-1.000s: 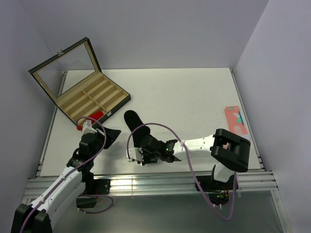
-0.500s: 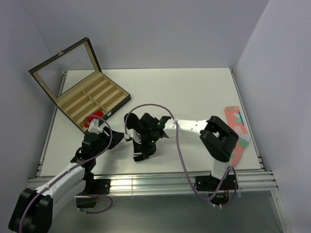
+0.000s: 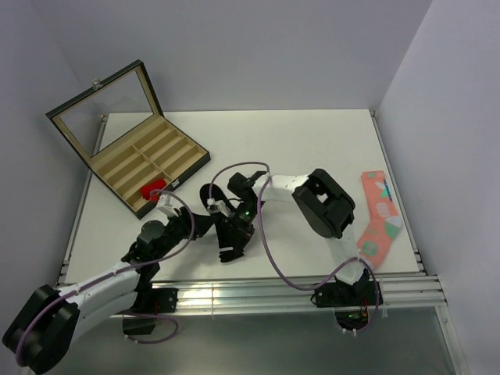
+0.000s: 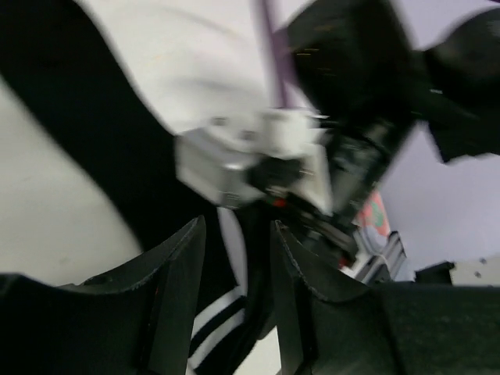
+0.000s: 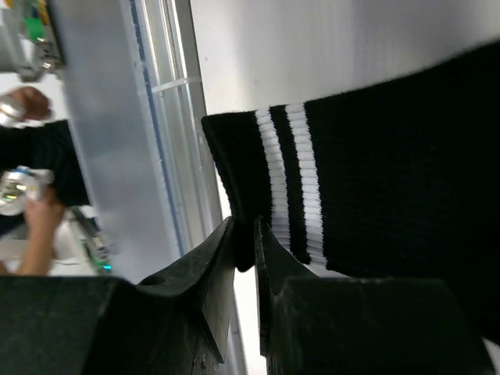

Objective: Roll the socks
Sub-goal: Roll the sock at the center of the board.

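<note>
Near the front middle of the table (image 3: 312, 148), my right gripper (image 5: 244, 234) has swung across and now pinches the striped cuff of the black sock (image 5: 375, 156), jaws almost shut. The left gripper (image 4: 237, 226) has slid over, half open above that sock, not clamped, so I judge rolling can begin. The red sock (image 3: 154, 188) waits in the box (image 3: 181, 173). White surface, lilac walls, pink sock (image 3: 377, 219) far right.

White table (image 3: 312, 148), black sock (image 5: 391, 156), pink sock (image 3: 376, 215), box (image 3: 148, 160)
</note>
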Controlling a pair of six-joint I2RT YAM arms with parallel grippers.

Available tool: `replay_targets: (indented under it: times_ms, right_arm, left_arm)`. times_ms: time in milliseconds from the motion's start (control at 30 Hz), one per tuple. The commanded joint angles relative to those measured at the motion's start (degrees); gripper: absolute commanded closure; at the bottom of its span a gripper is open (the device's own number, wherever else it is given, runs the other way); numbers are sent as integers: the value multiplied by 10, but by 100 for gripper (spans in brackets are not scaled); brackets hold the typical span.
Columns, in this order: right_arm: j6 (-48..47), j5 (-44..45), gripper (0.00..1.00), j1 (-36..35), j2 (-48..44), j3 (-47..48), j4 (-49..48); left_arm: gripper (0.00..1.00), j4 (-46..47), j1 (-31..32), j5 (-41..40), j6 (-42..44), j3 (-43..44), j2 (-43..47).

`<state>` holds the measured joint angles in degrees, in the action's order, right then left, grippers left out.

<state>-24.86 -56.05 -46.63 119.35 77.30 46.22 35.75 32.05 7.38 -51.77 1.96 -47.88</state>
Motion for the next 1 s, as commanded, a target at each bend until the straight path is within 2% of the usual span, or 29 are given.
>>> replay_targets:
  times_ms: [0,167,333,467,567,633,833,967]
  right_arm:
    - [24,-48,78,14,7,16,43]
    - [37,-55,78,29,17,19,52]
    - [73,-49,78,47,31,18,43]
    - [92,-53,79,58,41,19,43]
    - [103,-51,79,68,50,23,48]
    - [111,-47,79,74,53,27,48]
    - [109,-54,80,87,60,31,70]
    - [106,-47,79,100,46,15,71]
  left_arm:
    - [56,147,41,-33,27,-64,-22]
    - [56,205,86,-60,40,-86,-59]
    - [55,198,141,-92,81,-85,-70]
    - [53,224,162,-98,98,-100,-72]
    - [53,203,177,-118,110,-93,-78]
    - [53,196,187,-125,117,-90,-91]
    - [54,278,222,-153,114,-112,-156]
    - [54,299,238,-160,120,-100,-202]
